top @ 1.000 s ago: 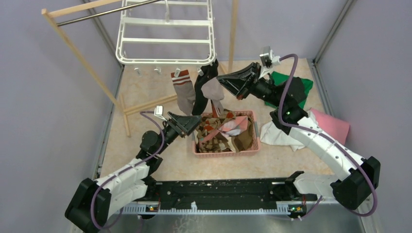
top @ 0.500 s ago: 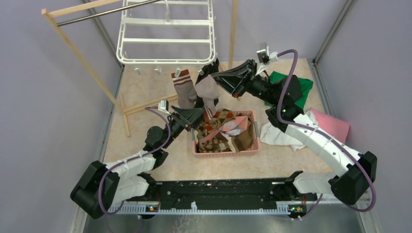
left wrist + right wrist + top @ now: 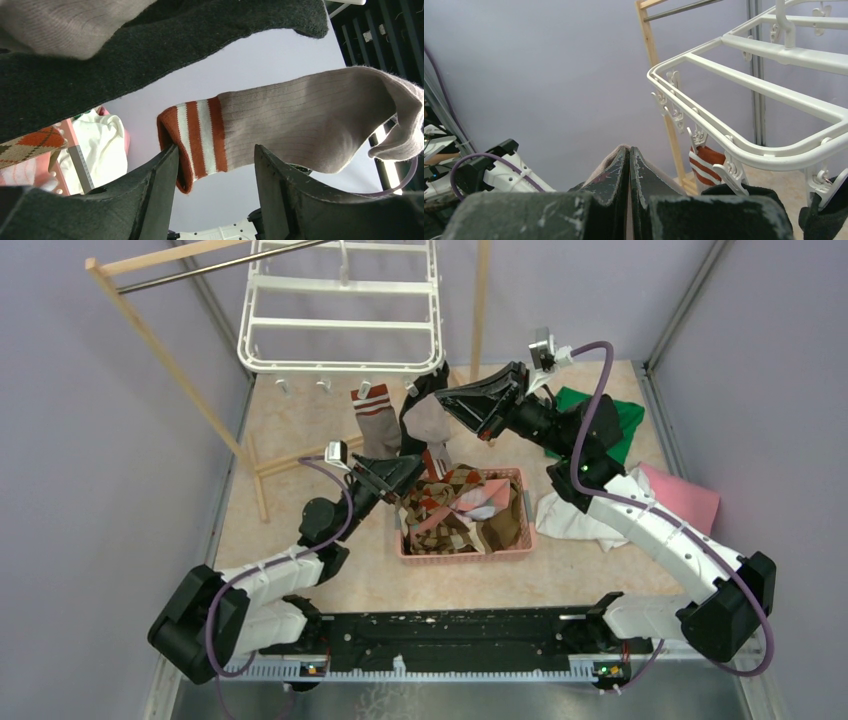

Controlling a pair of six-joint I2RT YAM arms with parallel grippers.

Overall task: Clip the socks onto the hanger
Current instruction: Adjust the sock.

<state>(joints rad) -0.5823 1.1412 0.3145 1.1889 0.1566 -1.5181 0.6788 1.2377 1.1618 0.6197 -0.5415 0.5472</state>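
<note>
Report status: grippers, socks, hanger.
Right gripper shut on grey sock. Left gripper open at its striped cuff. Black sock and second striped sock clipped to hanger. Nothing blocking.

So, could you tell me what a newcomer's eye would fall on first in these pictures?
The big white clip hanger at the back, with a striped-cuff sock and a black sock dangling from its near edge. Just right of them, the right claw pinches a grey-brown sock, near a pink basket heaped with more. The left claw gapes around a striped cuff.
</note>
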